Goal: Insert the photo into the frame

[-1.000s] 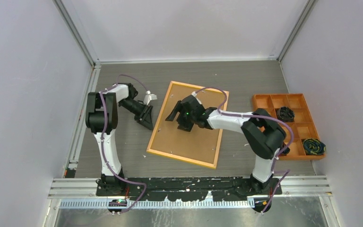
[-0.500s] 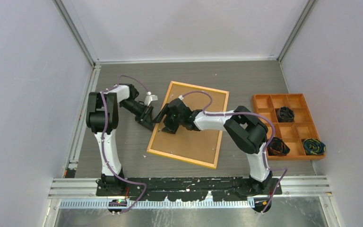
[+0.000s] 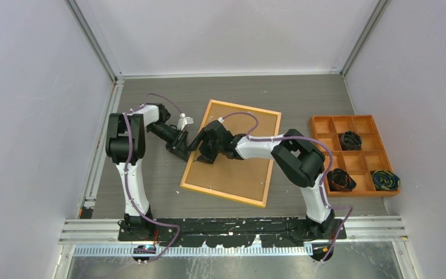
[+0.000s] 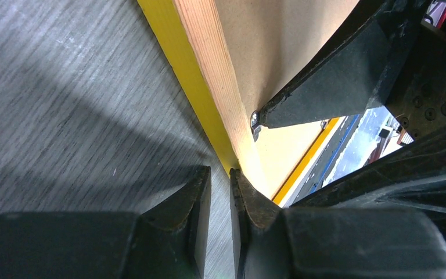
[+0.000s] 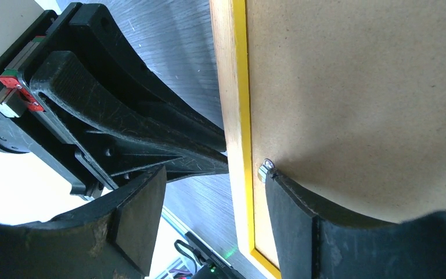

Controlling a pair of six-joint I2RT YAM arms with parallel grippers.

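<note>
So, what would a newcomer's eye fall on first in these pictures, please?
The frame lies back-up in the centre, its yellow edge showing. The left gripper and right gripper meet at its left edge, the right one open astride it. An orange tray sits at the far right.

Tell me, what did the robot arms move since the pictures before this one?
The right gripper slid left across the back of the frame until it reached the frame's left edge, right next to the left gripper. Its elbow swung left too, mostly off the orange tray. Nothing was picked up or dropped. The left gripper barely moved, and the frame and tray stayed where they were.
</note>
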